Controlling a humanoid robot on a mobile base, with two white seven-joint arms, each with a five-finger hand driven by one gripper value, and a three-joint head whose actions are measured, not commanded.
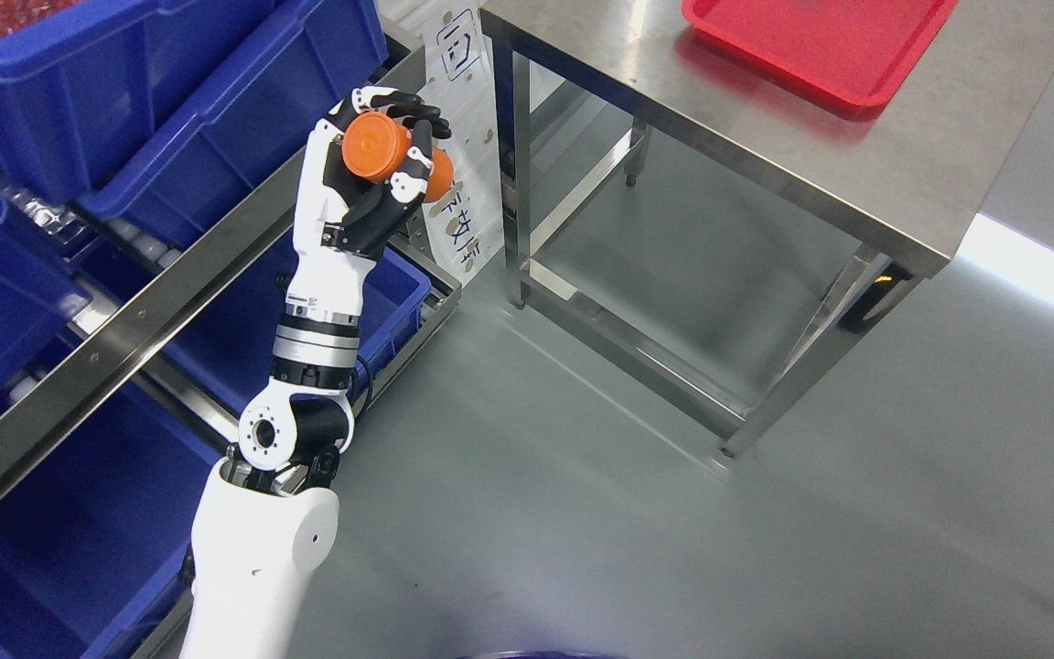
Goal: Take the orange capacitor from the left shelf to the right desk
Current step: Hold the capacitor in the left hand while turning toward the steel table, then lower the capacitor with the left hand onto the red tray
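An orange cylindrical capacitor (pixel 379 149) lies on its side in my left hand (pixel 381 156), whose black and white fingers (pixel 417 114) curl around it. The hand is raised at the end of the shelf, over the gap between the shelf and the steel desk (pixel 856 174). My white left arm (pixel 257 549) rises from the lower left. A red tray (pixel 820 41) sits on the desk at the top right. The right arm does not show.
Blue bins (pixel 170 101) fill the sloped shelf with its steel rails (pixel 152 302) on the left. A white label sheet (pixel 467 137) hangs at the shelf's end. The desk's legs and lower frame (pixel 637 357) stand on the grey floor.
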